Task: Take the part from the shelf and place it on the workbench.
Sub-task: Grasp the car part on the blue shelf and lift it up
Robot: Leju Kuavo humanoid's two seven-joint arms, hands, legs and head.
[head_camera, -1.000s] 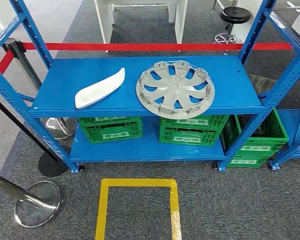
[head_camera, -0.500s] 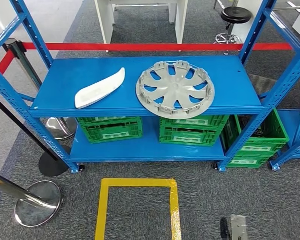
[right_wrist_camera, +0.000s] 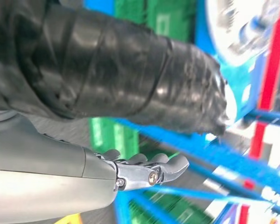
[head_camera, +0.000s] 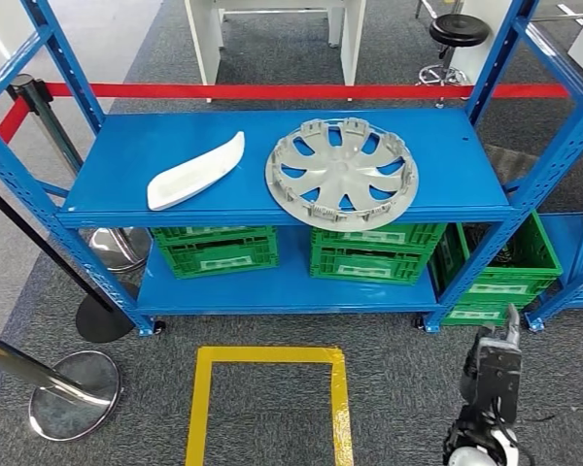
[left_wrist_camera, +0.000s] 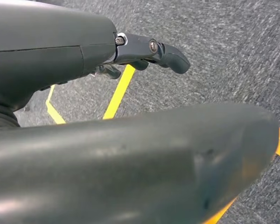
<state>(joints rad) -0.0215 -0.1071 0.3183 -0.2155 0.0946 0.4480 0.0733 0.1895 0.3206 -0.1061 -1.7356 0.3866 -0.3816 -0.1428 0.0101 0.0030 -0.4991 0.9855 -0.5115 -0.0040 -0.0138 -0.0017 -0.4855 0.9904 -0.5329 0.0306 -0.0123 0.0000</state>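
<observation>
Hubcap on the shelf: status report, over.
Right hand raised below the shelf, open, holding nothing. Left hand low over the floor, open. Hubcap flat on the top shelf, untouched. White trim piece lies beside it, apart.

The shelf [head_camera: 450,165] was bright blue, the hubcap [head_camera: 341,173] silver-grey, the curved trim piece [head_camera: 194,172] white, the crates [head_camera: 217,249] green with pale labels, the floor tape [head_camera: 200,398] yellow on speckled grey carpet [head_camera: 398,388]
</observation>
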